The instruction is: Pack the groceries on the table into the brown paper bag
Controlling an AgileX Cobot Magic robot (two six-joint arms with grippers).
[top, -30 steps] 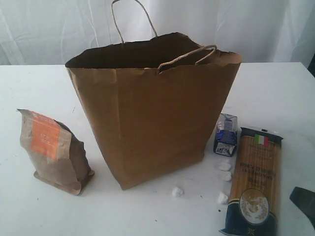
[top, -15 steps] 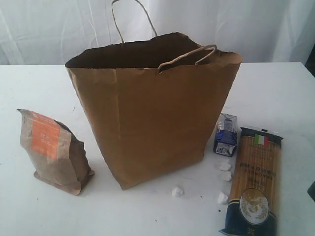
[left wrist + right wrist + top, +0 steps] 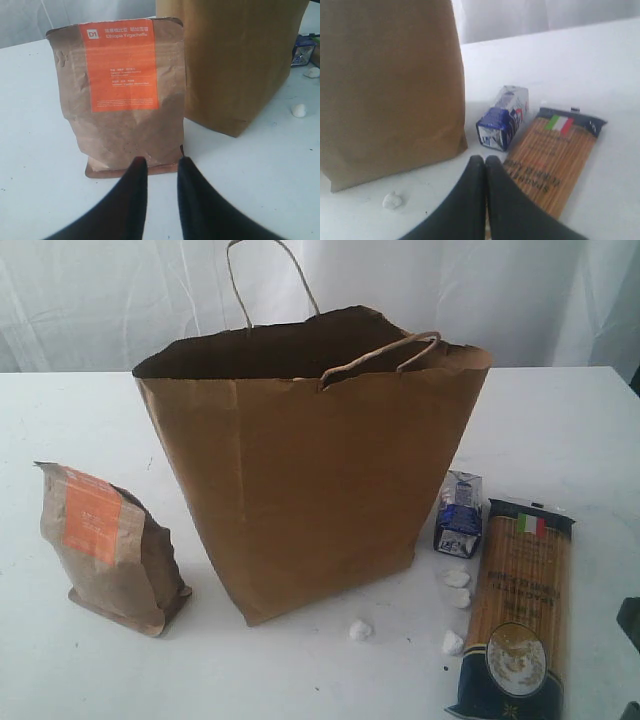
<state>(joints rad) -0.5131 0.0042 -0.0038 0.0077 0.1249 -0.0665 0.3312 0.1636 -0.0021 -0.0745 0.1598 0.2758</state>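
Note:
The brown paper bag (image 3: pixel 310 480) stands open at mid-table, one handle upright and the other folded over its rim. To its left stands the brown pouch with the orange label (image 3: pixel 105 550). My left gripper (image 3: pixel 161 161) is open just before the pouch (image 3: pixel 120 90), its tips near the pouch's base and nothing between them. Right of the bag lie the small blue-white carton (image 3: pixel 459 512) and the long spaghetti pack (image 3: pixel 515 610). My right gripper (image 3: pixel 484 159) is shut and empty, hovering short of the carton (image 3: pixel 502 117) beside the spaghetti pack (image 3: pixel 552 155).
Small white lumps (image 3: pixel 360 629) lie scattered on the white table (image 3: pixel 560 420) in front of the bag and by the spaghetti pack. A dark bit of the right arm (image 3: pixel 631 620) shows at the right edge. A white curtain hangs behind.
The dark part of the right arm at the lower right has drawn back toward the right edge of the exterior view. The groceries and the bag have not moved.

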